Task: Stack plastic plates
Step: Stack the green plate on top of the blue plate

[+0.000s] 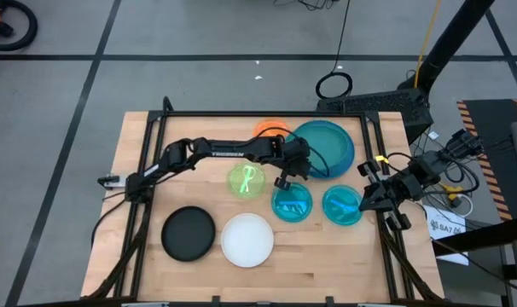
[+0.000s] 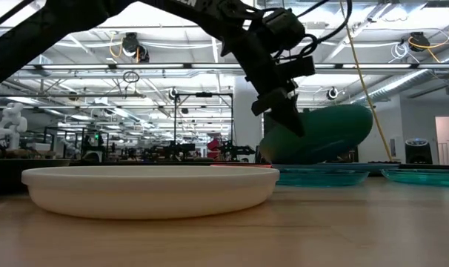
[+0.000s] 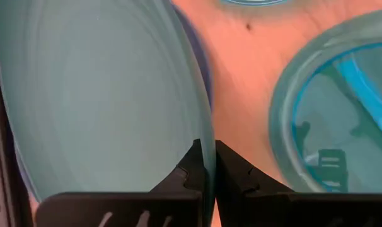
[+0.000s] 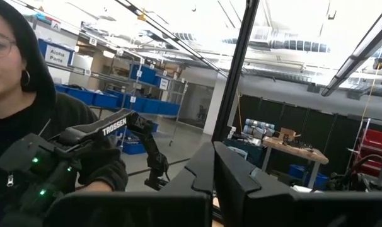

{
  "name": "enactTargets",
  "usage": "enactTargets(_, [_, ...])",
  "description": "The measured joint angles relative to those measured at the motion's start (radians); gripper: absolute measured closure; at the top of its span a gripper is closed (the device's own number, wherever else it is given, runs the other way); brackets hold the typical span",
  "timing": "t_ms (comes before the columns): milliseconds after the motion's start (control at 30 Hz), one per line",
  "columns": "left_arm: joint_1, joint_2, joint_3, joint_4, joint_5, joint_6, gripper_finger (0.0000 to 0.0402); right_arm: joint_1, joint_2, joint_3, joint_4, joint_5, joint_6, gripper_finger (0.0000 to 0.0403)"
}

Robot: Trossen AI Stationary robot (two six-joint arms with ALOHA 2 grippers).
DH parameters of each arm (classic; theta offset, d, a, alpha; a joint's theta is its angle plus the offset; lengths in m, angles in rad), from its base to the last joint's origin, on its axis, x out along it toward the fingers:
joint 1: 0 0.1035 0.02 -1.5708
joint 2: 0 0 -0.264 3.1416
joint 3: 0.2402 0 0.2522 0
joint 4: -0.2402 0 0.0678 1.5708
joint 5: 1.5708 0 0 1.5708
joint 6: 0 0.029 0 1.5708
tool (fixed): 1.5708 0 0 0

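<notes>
Wooden desk (image 1: 139,145) under both arms, warehouse room behind. Left gripper (image 3: 207,165) with fingers (image 3: 188,170) pinched on the rim of the dark teal plate (image 3: 96,94), tilted up off the desk. Just beside those fingers: two cyan plates (image 1: 292,205), lime green plate (image 1: 246,181). Farther off: white plate (image 1: 246,240), black plate (image 1: 188,233). Right gripper (image 4: 213,167) raised at desk edge, fingers closed, empty.

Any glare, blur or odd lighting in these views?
Low view: ceiling lights blow out behind the left end effector, leaving it a silhouette; near white plate slightly soft. Left wrist view: teal plate blurred close up. High view: evenly lit.
</notes>
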Motion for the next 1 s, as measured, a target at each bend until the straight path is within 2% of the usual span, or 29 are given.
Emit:
enactTargets(200, [0.004,0.008,0.0,0.009,-0.002,-0.007,0.0388,0.0,0.0,0.0,-0.003,0.0,0.0,0.0401])
enactTargets(467, [0.002,0.008,0.0,0.013,-0.002,-0.007,0.0362,0.0,0.0,0.0,-0.004,0.001,0.0,0.0401])
enactTargets(1000, [0.002,0.007,0.0,0.078,-0.002,-0.014,0.0356,0.0,0.0,0.0,-0.006,0.001,0.0,0.0401])
